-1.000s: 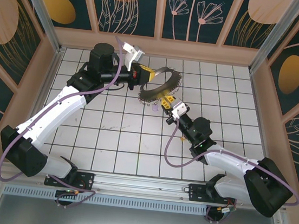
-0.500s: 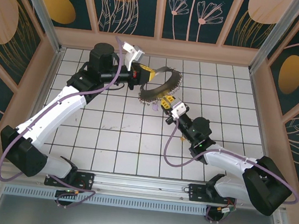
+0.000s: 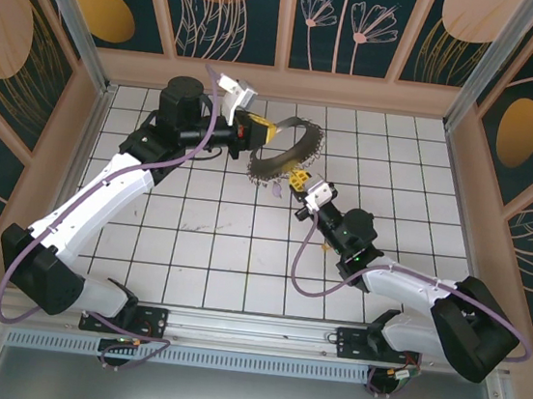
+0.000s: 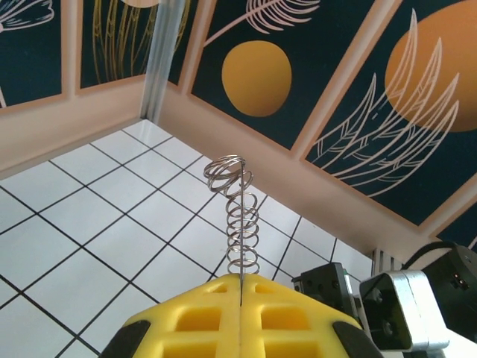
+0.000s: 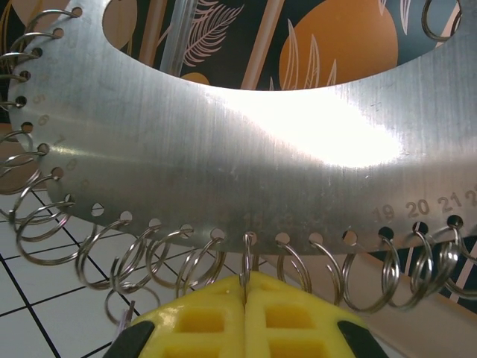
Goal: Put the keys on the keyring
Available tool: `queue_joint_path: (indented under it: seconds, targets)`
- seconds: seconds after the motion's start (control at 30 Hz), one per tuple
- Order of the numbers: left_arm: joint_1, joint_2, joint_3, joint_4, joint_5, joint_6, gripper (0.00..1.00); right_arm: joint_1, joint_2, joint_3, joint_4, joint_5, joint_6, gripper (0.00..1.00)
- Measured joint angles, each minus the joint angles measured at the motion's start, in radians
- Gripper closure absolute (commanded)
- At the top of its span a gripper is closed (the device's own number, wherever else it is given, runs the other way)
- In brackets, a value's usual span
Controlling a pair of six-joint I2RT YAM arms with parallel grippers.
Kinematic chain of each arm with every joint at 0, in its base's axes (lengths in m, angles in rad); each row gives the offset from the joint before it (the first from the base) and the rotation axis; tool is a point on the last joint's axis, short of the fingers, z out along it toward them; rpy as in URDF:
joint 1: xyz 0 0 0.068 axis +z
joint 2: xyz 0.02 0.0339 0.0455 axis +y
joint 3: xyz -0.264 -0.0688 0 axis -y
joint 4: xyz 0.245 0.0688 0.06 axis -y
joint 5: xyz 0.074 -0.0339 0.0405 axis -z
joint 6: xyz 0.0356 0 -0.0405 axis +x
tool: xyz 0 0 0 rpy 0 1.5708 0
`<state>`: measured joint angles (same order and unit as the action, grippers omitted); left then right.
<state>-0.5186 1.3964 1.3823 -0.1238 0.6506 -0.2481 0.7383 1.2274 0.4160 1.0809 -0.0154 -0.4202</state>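
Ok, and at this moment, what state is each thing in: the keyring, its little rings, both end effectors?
keyring: lifted off the table, tilted, held between the two arms.
small split rings: threaded through the holes along the keyring's rim, hanging loose.
left end effector: shut on the keyring's edge.
right end effector: shut on one of the small split rings at the lower rim.

The right end effector (image 3: pixel 296 176) now presses its yellow pads (image 5: pixel 201 317) fully together on one small wire loop (image 5: pixel 247 250) at the edge of the keyring (image 3: pixel 291 142), sits in the same place as before, and the keyring looks more tilted and narrower.
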Motion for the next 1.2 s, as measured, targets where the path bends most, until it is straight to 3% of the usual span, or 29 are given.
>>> queue_joint_path:
  seconds: [0.27,0.57,0.7,1.2]
  targets:
    - [-0.013,-0.002,-0.038,0.027,-0.114,-0.085,1.0,-0.036,-0.057,0.0,-0.068,-0.043,0.033,1.0]
    - [-0.01,-0.003,-0.168,0.151,-0.178,-0.27,0.95,-0.148,-0.109,0.004,-0.201,-0.232,0.135,1.0]
    - [-0.002,-0.002,-0.258,0.23,-0.19,-0.353,0.81,-0.19,-0.113,0.016,-0.282,-0.319,0.169,1.0]
    - [0.019,0.087,-0.52,0.462,-0.184,-0.566,0.53,-0.26,-0.08,0.154,-0.568,-0.486,0.182,1.0]
